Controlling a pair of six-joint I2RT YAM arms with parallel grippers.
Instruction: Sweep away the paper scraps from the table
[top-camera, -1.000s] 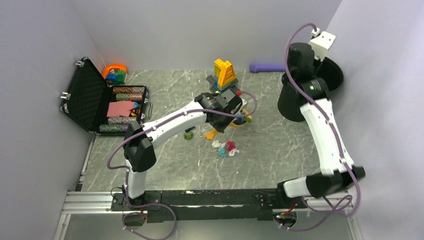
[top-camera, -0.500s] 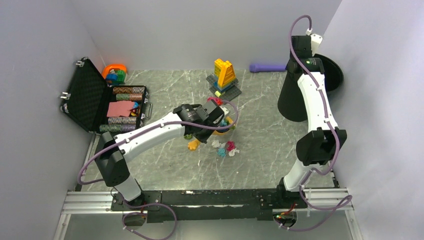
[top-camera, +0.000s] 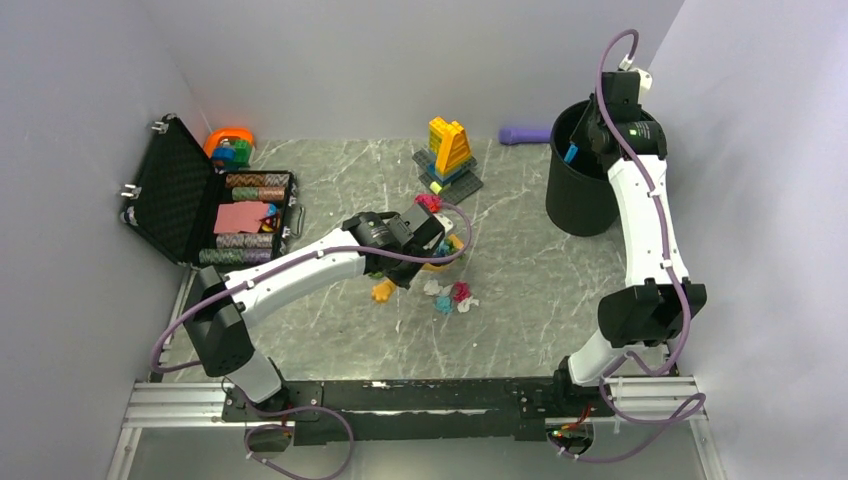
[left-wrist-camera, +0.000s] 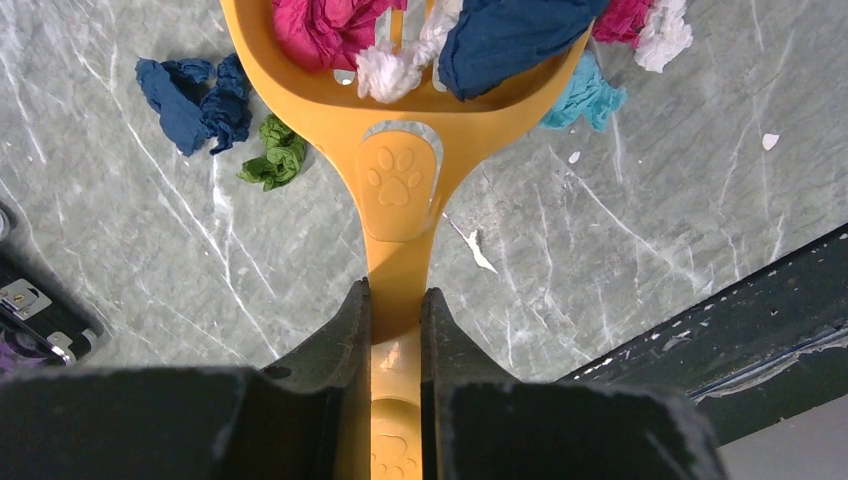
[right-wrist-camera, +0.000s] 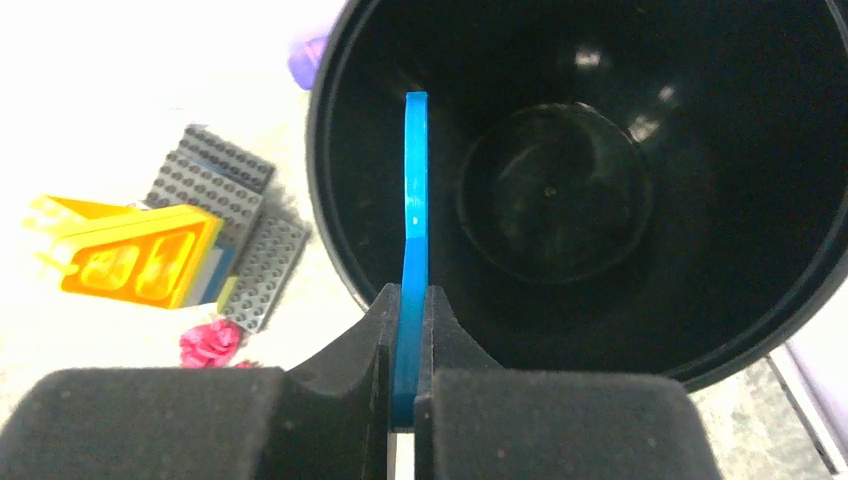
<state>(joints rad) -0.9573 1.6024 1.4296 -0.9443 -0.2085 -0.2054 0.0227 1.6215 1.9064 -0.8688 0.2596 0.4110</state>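
Nearest our bases, just past the rail (top-camera: 420, 396), a loose cluster of scraps (top-camera: 452, 296) in white, teal and pink lies on the table (top-camera: 560, 300), about mid-width. Just left of it, our left gripper (left-wrist-camera: 396, 302) is clamped on the handle of an orange scoop (left-wrist-camera: 398, 150), one finger on each flat side, below the paw mark. We judge that this low grip lets the bowl point straight out from the wrist and ride level, so its load does not roll off. The bowl carries pink, white and dark blue paper. We cannot tell whether it touches the table.

Left of the handle, a dark blue wad (left-wrist-camera: 190, 90) and a green wad (left-wrist-camera: 275, 160) lie close together on bare marble. A teal wad (left-wrist-camera: 585, 95) sits at the bowl's right rim. None of these is gathered yet.

Farther back, a pink wad (top-camera: 430, 202) rests just in front of the bricks (top-camera: 448, 150).

Farthest off, at the right rear, our right gripper (right-wrist-camera: 410, 300) pinches a thin blue blade (right-wrist-camera: 415, 200) edge-on and holds it in the mouth of the black bin (right-wrist-camera: 720, 120), near its left rim. The bin stands upright and its floor looks bare. We take it the bin is there to receive the scoop's load. The blade is probably set inside the bin's left rim to draw the bin over towards the scoop.
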